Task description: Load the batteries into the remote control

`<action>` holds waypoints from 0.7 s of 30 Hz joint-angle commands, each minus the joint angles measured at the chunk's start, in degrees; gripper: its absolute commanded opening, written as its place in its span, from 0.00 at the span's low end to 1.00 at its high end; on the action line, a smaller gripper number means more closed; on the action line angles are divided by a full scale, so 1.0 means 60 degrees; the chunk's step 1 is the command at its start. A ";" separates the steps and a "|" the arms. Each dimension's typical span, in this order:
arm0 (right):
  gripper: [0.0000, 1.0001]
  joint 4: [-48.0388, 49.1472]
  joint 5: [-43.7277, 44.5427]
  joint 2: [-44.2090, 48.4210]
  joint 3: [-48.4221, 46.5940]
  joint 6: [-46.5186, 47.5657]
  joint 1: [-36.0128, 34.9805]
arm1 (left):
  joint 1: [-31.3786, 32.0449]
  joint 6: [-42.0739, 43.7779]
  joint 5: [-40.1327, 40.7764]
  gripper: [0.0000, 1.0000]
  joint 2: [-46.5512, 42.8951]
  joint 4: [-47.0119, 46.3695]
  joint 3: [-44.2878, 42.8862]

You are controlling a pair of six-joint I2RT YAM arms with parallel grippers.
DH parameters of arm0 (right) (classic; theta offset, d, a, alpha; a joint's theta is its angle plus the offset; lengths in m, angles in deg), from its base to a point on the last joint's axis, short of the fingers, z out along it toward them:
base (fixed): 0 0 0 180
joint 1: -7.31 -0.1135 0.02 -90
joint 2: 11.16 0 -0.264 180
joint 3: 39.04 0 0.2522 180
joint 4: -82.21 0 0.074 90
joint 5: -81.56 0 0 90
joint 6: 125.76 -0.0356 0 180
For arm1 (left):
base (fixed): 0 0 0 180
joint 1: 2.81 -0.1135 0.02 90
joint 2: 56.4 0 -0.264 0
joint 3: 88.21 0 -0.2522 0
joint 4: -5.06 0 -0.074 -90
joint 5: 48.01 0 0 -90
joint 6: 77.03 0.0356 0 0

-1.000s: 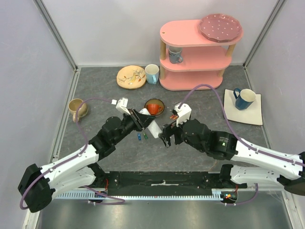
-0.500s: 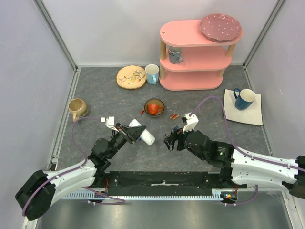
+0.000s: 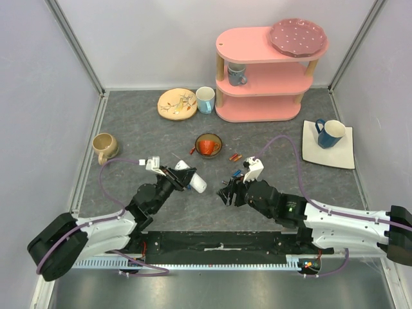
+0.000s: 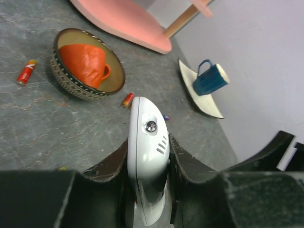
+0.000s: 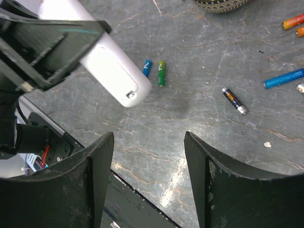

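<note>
My left gripper is shut on the white remote control, held above the table left of centre. In the left wrist view the remote sits edge-on between the jaws. My right gripper is open and empty, just right of the remote; in its wrist view the remote's end is at upper left. Loose batteries lie on the table: blue, green, dark, long blue, orange. A red battery lies left of the bowl.
A patterned bowl holding an orange cup stands behind the grippers. A pink shelf with a mug and plate is at the back. A blue mug on a square plate is right; a tan mug left; a plate and cup behind.
My left gripper has pulled back toward the near left with the remote still in it. My right gripper has also drawn back and lower, staying open.
</note>
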 commanded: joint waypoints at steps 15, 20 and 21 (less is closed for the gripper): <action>0.59 0.3338 -0.0915 -0.0312 0.1468 -0.1432 0.0967 | 0.0752 0.2152 0.1737 0.02 0.4282 -0.4224 -0.1100; 0.56 0.4404 -0.1777 -0.0766 0.1774 -0.1857 0.1465 | 0.0796 0.2152 0.1738 0.02 0.4708 -0.4797 -0.0968; 0.55 0.4611 -0.1925 -0.0912 0.1848 -0.2061 0.1538 | 0.0796 0.2137 0.1723 0.02 0.4796 -0.4971 -0.0924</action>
